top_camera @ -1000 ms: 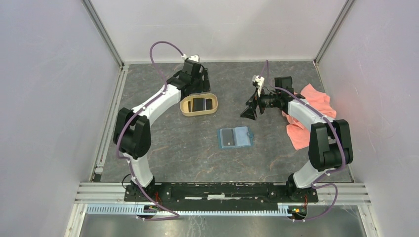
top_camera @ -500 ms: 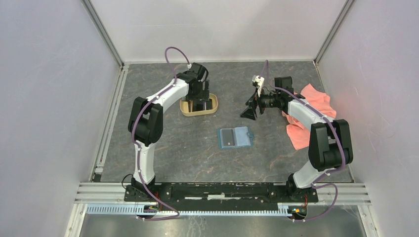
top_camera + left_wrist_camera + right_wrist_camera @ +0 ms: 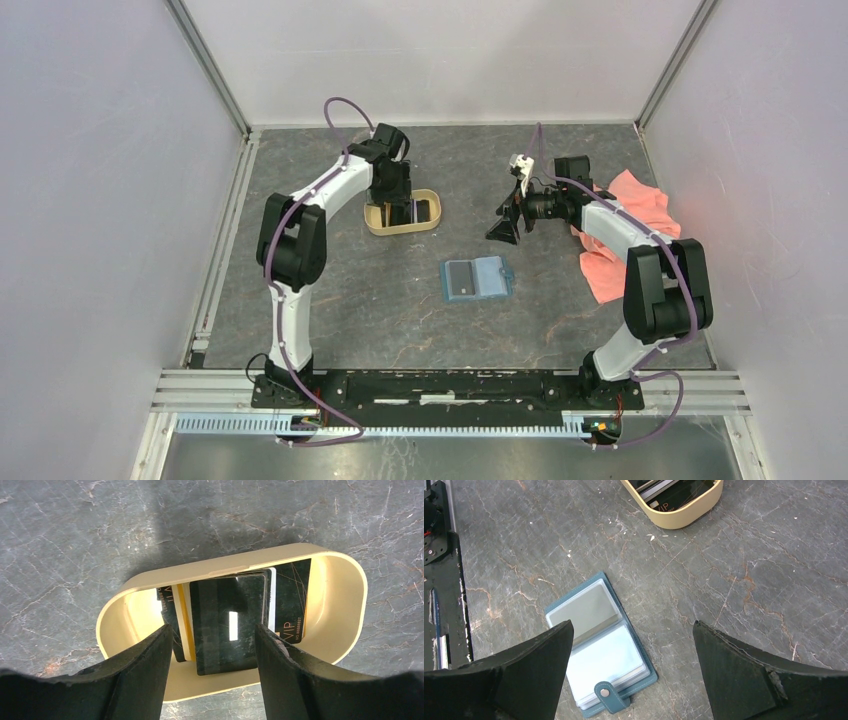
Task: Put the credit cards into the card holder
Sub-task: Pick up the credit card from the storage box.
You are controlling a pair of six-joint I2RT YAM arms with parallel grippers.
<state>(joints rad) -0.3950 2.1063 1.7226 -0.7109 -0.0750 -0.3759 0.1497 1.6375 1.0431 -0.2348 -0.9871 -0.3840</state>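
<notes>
Straddling credit cards, left end effector open.

Light was bright, even and diffuse in the overhead view; shadows on the surface were faint; in the left wrist view a white glint sat on the top black card; the left tool showed dark, soft-edged fingers.

Left arm reached far forward, wrist bent straight down, left gripper with fingers parted, right arm elbow raised, forearm stretched inward toward the middle, right gripper angled downward, jaws spread wide, well apart from the left.
</notes>
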